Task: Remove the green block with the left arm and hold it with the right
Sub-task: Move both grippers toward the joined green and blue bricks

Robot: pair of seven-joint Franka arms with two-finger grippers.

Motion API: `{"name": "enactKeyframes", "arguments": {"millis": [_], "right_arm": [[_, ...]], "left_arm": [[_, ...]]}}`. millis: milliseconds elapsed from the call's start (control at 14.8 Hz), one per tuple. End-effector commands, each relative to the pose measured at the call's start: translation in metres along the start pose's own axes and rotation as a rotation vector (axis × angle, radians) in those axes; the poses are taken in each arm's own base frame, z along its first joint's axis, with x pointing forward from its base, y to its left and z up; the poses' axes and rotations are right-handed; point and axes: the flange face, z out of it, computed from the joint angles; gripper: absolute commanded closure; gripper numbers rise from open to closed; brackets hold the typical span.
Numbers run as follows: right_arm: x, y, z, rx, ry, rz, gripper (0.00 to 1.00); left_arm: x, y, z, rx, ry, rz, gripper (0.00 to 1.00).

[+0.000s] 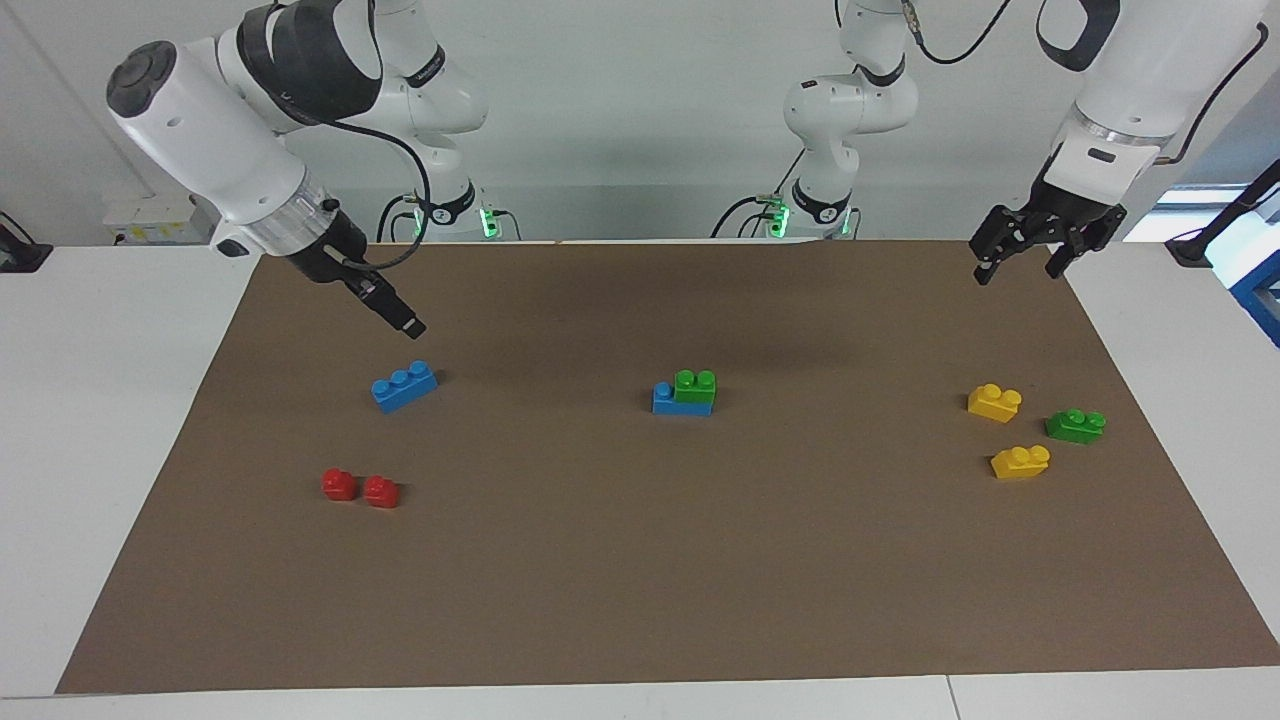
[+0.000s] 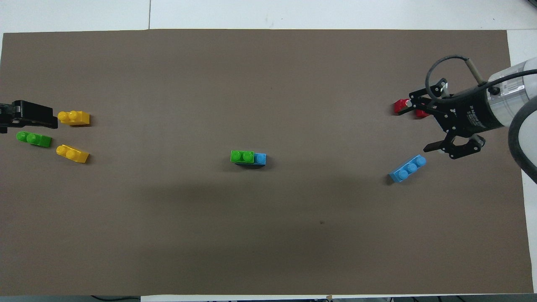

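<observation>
The green block [image 1: 694,386] [image 2: 242,156] sits on top of a blue brick [image 1: 664,401] [image 2: 261,159] in the middle of the mat, covering two of its studs. My right gripper [image 1: 405,322] [image 2: 413,130] hangs open and empty over the mat at the right arm's end, tilted toward the middle, above a loose blue brick [image 1: 404,385] [image 2: 407,168]. My left gripper [image 1: 1020,270] [image 2: 52,121] waits open and empty, raised over the mat's edge at the left arm's end. Both are well apart from the stacked pair.
A darker green brick [image 1: 1075,425] [image 2: 33,139] and two yellow bricks [image 1: 994,401] [image 1: 1020,461] lie at the left arm's end. Two red blocks [image 1: 339,484] [image 1: 381,491] lie at the right arm's end. A brown mat [image 1: 640,580] covers the white table.
</observation>
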Motion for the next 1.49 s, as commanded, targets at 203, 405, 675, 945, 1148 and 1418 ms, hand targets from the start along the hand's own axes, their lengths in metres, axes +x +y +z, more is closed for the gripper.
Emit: {"name": "enactKeyframes", "arguments": {"millis": [203, 405, 675, 945, 1148, 1418], "right_arm": [[0.002, 0.009, 0.074, 0.045, -0.155, 0.261, 0.00], [0.001, 0.001, 0.098, 0.030, -0.166, 0.299, 0.00], [-0.012, -0.015, 0.125, 0.067, -0.188, 0.371, 0.00], [-0.020, -0.029, 0.160, 0.108, -0.175, 0.390, 0.00], [-0.029, -0.040, 0.178, 0.168, -0.157, 0.401, 0.00], [-0.019, -0.045, 0.205, 0.163, -0.179, 0.413, 0.00]], "left_arm": [[-0.025, 0.042, 0.010, -0.007, -0.034, -0.349, 0.00], [-0.034, 0.067, 0.013, 0.002, -0.040, -0.492, 0.00], [-0.055, 0.106, 0.027, 0.011, -0.040, -0.745, 0.00], [-0.071, 0.138, 0.037, -0.006, -0.017, -1.019, 0.00], [-0.085, 0.164, 0.052, -0.050, 0.011, -1.187, 0.00], [-0.111, 0.202, 0.080, -0.036, -0.001, -1.226, 0.00]]}}
